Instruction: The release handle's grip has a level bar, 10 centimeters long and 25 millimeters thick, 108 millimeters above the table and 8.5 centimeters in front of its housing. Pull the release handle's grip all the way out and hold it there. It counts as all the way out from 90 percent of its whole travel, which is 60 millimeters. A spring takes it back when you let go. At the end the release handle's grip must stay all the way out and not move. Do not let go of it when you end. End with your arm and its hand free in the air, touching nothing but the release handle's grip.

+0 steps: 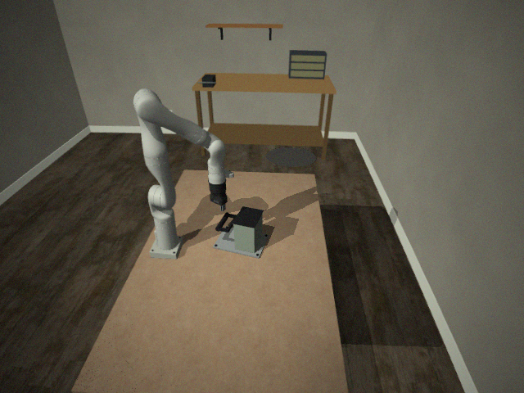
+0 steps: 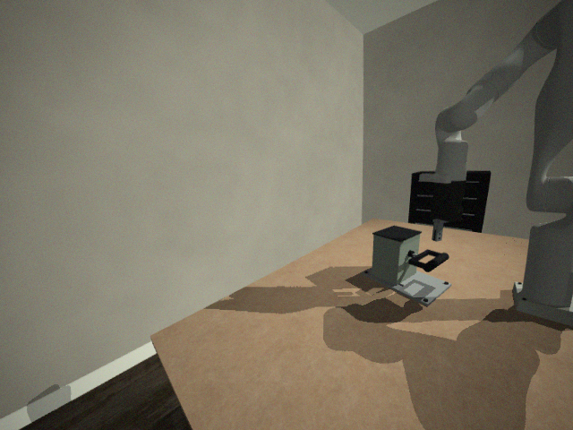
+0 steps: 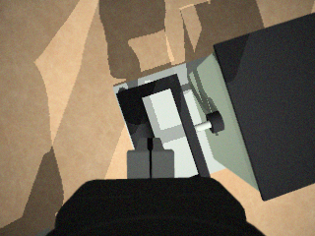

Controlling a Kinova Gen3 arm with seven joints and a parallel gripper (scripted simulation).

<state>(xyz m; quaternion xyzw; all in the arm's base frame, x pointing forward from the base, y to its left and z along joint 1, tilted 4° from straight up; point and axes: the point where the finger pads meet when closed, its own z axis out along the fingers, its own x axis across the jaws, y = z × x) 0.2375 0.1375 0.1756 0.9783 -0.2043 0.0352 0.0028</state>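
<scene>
The release handle's housing (image 1: pixel 248 232) is a pale green box with a dark top on a grey base plate (image 1: pixel 239 250). It also shows in the exterior view (image 2: pixel 396 256) and in the wrist view (image 3: pixel 266 108). The black loop-shaped grip (image 1: pixel 223 222) sticks out of its front toward the arm, level above the plate (image 2: pixel 429 260). In the wrist view the grip's bar (image 3: pixel 133 110) lies just ahead of my fingers. My gripper (image 1: pixel 220 207) (image 2: pixel 437 236) points down and hangs a little above the grip, apart from it. Its fingers (image 3: pixel 149 157) are pressed together with nothing between them.
The arm's base (image 1: pixel 164 249) stands left of the housing on the tan table top. A wooden workbench (image 1: pixel 264 110) at the back wall carries a small black box (image 1: pixel 208 80) and a drawer unit (image 1: pixel 307 64). A black cabinet stands behind the table.
</scene>
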